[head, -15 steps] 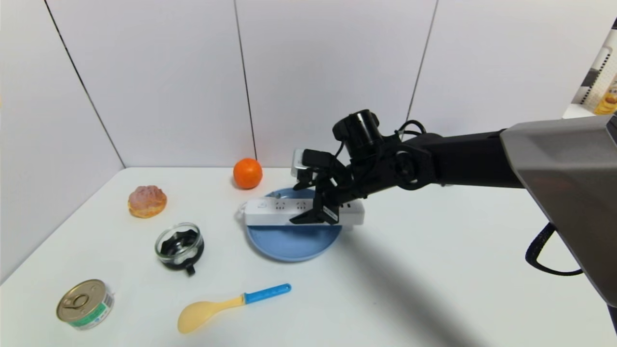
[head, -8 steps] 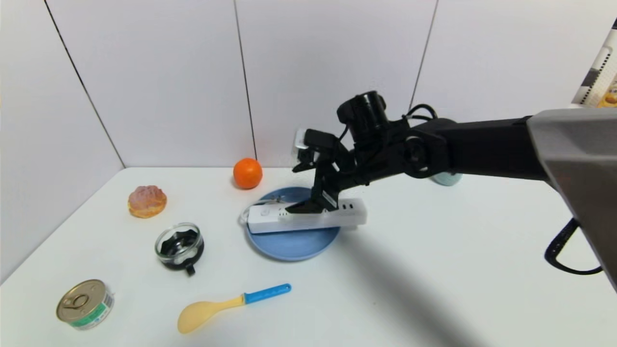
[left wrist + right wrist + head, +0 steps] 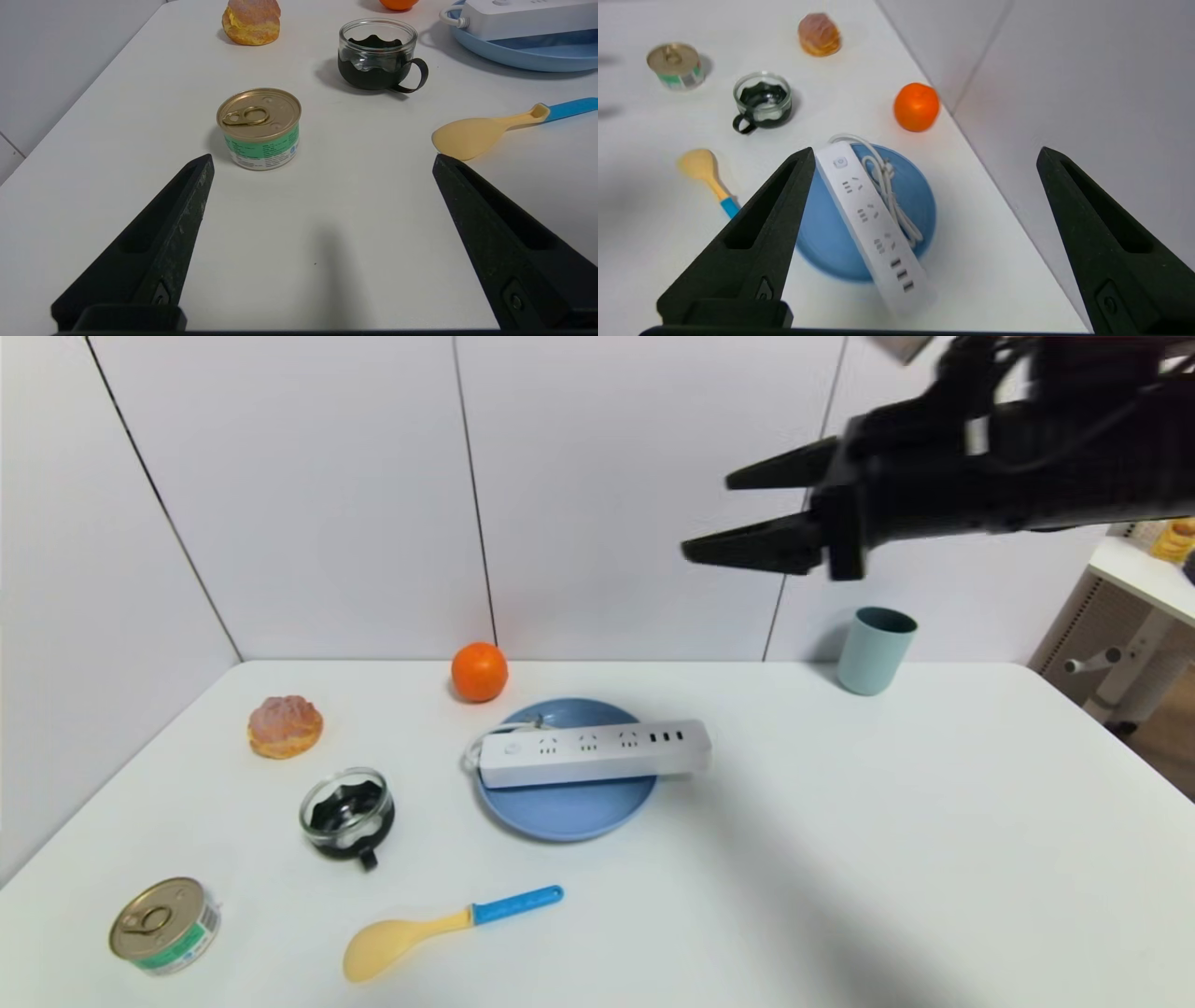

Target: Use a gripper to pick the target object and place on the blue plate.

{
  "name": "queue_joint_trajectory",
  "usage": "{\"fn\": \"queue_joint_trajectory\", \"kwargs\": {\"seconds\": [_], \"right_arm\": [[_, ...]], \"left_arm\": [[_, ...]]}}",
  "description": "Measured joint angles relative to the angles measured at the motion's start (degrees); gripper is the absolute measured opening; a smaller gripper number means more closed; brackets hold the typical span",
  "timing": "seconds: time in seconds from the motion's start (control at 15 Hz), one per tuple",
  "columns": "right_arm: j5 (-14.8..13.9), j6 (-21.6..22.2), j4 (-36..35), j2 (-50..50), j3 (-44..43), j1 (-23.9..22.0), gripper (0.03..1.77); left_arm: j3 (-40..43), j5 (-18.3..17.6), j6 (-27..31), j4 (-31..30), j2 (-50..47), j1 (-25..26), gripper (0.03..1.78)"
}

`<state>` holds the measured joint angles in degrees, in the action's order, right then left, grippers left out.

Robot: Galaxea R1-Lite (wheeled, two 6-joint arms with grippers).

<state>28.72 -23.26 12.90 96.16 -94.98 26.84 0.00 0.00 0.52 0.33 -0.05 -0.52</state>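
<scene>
The white power strip (image 3: 593,753) lies across the blue plate (image 3: 560,812), its USB end sticking out past the plate's right rim and its coiled cord on the far side. In the right wrist view the strip (image 3: 871,224) rests diagonally on the plate (image 3: 822,242), with nothing touching it. My right gripper (image 3: 708,515) hangs high above and to the right of the plate, open and empty, also seen as the right gripper (image 3: 924,151) in its own wrist view. My left gripper (image 3: 322,158) stays open and empty over the table's front left, near the can.
An orange (image 3: 479,671) sits just behind the plate and a teal cup (image 3: 874,637) stands at the back right. A pastry (image 3: 285,725), a glass cup (image 3: 347,814), a tin can (image 3: 166,925) and a yellow spoon with a blue handle (image 3: 439,931) occupy the left and front.
My right gripper opened, let go of the power strip on the plate, and rose up and to the right. The strip settled and stays put.
</scene>
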Motion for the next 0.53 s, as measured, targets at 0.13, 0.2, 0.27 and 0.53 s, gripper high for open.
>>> {"fn": "queue_joint_trajectory", "kwargs": {"seconds": [0.13,0.2,0.27,0.53], "right_arm": [[0.1,5.0,-0.1,-10.7,8.8,-3.8,1.66],[0.1,6.8,-0.1,-15.9,14.1,-6.2,1.66],[-0.2,7.9,-0.1,-21.3,20.0,-8.8,1.67],[-13.3,10.1,-3.0,-42.7,45.5,-17.7,1.69]], "left_arm": [[0.0,0.0,0.0,0.0,0.0,0.0,1.69],[0.0,0.0,0.0,0.0,0.0,0.0,1.69],[0.0,0.0,0.0,0.0,0.0,0.0,1.69],[0.0,0.0,0.0,0.0,0.0,0.0,1.69]]}}
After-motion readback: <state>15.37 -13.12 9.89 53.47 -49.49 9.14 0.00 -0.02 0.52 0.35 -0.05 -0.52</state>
